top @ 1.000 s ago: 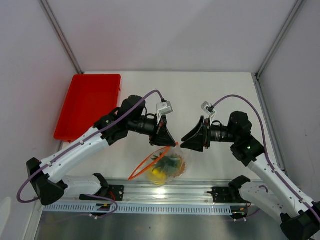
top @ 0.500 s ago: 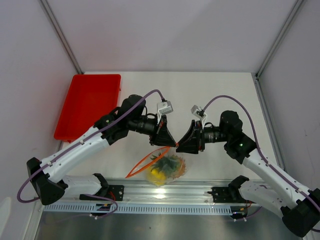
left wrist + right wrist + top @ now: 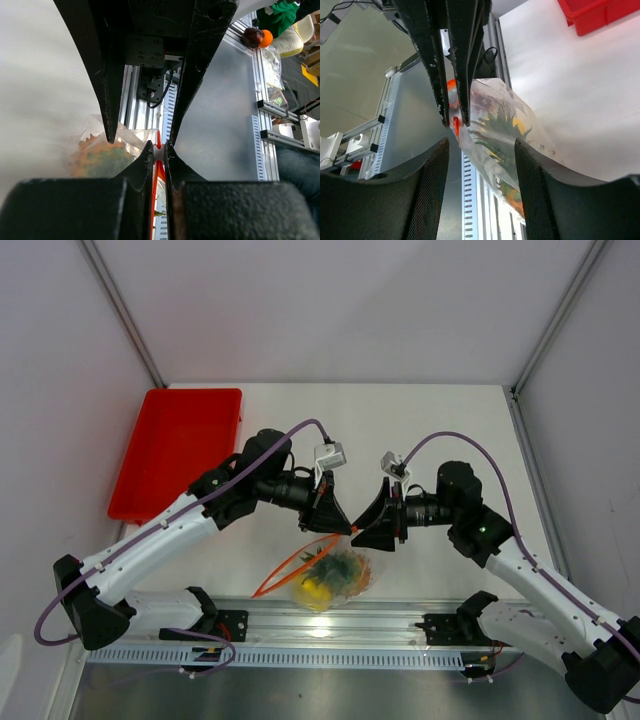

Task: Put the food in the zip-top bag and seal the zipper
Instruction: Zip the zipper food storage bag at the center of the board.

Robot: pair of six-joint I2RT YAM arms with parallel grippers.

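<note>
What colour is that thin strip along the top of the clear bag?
Red-orange; the strip shows best in the top external view.

This is a robotics lab cell: a white tabletop (image 3: 400, 420) boxed in by pale panels on aluminium posts (image 3: 122, 312), a slotted aluminium mounting rail (image 3: 330, 625) at six o'clock, purple cables (image 3: 465, 434) looping overhead, and a red plastic bin (image 3: 175, 455) at ten o'clock.

We find the zip-top bag (image 3: 342, 578) at the bench's six o'clock edge, clear and crinkled, with the food inside. A yellow lemon-like fruit (image 3: 314, 589) sits toward its seven o'clock side, and the pineapple (image 3: 335, 563) shows its green crown beside it. The zipper (image 3: 277, 576) gapes in a thin red loop (not yet sealed), its one o'clock end clamped in the left pincer (image 3: 344, 528).
</note>
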